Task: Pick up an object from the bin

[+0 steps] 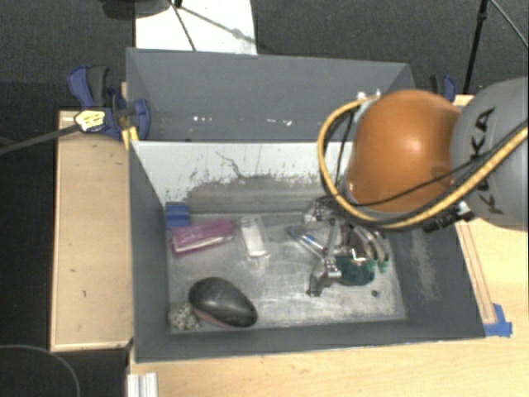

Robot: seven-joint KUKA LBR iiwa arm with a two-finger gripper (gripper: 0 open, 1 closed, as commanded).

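Grey metal bin (273, 337), and the gripper (331, 270) is down near the floor toward the right wall, just beside a dark green thing (362, 273). Can't tell if it's spread or clamped on anything. I'd call this the reach-and-grasp step, with nothing lifted yet. Next it probably needs to line up over the green piece, close, then lift straight up. Also in the bin: a dark grey oval lump (221, 302) by the front-left corner with a speckled bit (183, 317) touching it, a pink packet (201, 236) and blue block (177, 215) by the left wall, and a small clear piece (252, 240) mid-floor.
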